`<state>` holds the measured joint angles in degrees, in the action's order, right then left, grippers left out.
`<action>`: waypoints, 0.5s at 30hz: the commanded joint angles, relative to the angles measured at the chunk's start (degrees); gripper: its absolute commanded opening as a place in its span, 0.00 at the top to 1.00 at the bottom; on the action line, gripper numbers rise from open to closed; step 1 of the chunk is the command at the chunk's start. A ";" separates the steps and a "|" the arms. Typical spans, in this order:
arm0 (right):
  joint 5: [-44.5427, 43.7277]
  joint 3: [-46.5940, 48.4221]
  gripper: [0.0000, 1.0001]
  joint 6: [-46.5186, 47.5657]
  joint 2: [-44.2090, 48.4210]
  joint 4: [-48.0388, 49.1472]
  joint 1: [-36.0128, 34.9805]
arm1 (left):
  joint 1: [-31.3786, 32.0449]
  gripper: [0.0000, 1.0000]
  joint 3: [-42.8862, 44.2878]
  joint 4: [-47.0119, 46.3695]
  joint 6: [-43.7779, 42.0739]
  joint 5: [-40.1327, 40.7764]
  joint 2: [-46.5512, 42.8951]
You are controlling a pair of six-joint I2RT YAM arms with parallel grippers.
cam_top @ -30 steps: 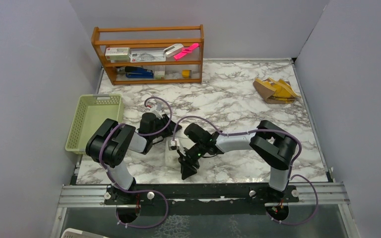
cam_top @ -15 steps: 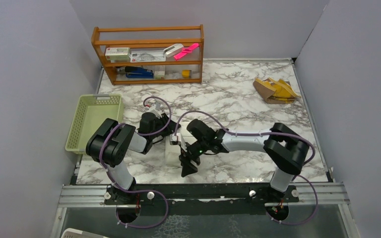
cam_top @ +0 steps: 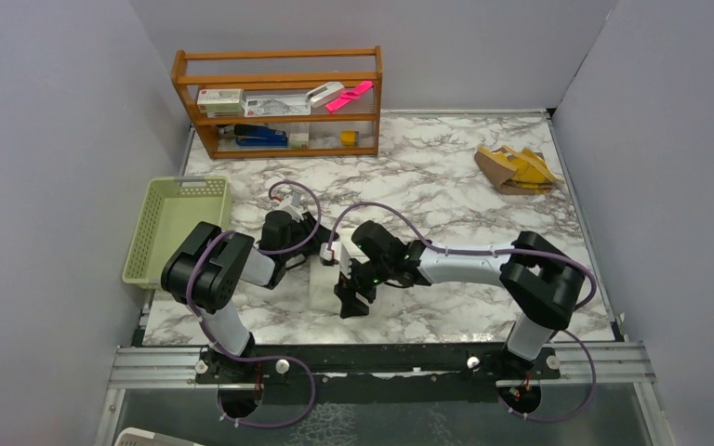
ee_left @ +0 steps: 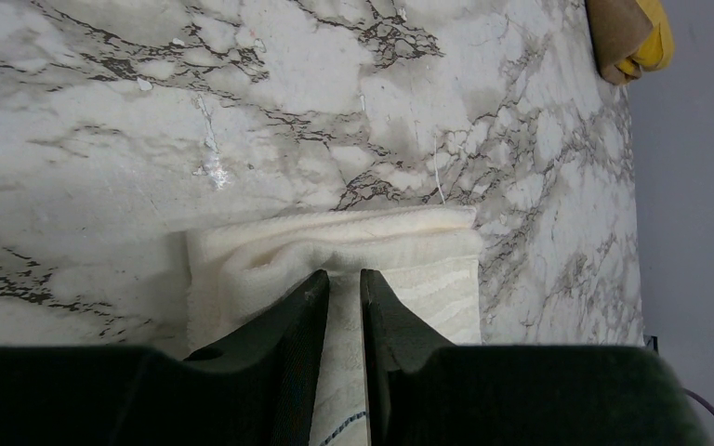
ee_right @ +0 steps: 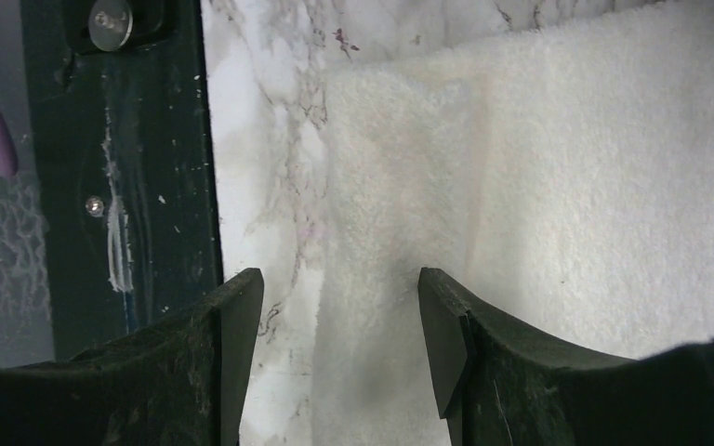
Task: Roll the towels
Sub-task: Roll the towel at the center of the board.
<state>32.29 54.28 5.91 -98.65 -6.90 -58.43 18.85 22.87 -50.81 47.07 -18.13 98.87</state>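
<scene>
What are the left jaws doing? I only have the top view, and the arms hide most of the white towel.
Observer: The left wrist view shows them nearly closed, pinching a layer of the towel.
Operator: And the right jaws?
Observer: Open. The towel's edge lies between them, close to the black rail, and they grip nothing.
Operator: Any roll yet?
Observer: Only a low folded ridge along the edge farthest from the left jaws.
</scene>
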 commanded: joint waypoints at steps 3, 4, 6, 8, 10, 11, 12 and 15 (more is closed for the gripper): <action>-5.98 0.60 0.38 1.97 -1.59 -0.74 -0.40 | -0.87 0.75 -1.32 10.87 -3.48 6.88 2.91; -6.82 0.64 0.38 1.99 -2.04 -0.69 -0.54 | -0.89 0.75 -1.28 10.89 -3.54 6.95 2.93; -9.50 0.54 0.40 1.88 -2.92 0.00 -0.98 | -0.90 0.75 -1.26 10.84 -3.56 6.88 2.99; -12.28 -0.49 0.41 1.80 -2.86 1.83 -1.43 | -0.87 0.75 -1.25 10.85 -3.63 6.80 3.13; -13.69 -0.99 0.41 1.78 -2.89 2.87 -1.57 | -0.86 0.75 -1.09 10.92 -3.65 6.73 3.15; -13.96 -0.89 0.41 1.96 -3.17 2.89 -1.59 | -0.91 0.75 -1.01 10.99 -3.73 6.71 3.20; -14.13 -0.71 0.43 2.11 -3.66 2.75 -1.67 | -0.89 0.75 -0.87 11.07 -3.74 6.66 3.25; -14.44 0.37 0.53 2.55 -5.17 1.93 -2.01 | -0.84 0.75 -0.64 11.10 -3.74 6.41 3.43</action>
<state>21.98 54.26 7.38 -100.95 -5.10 -59.75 18.83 23.22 -50.74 46.98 -18.09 98.94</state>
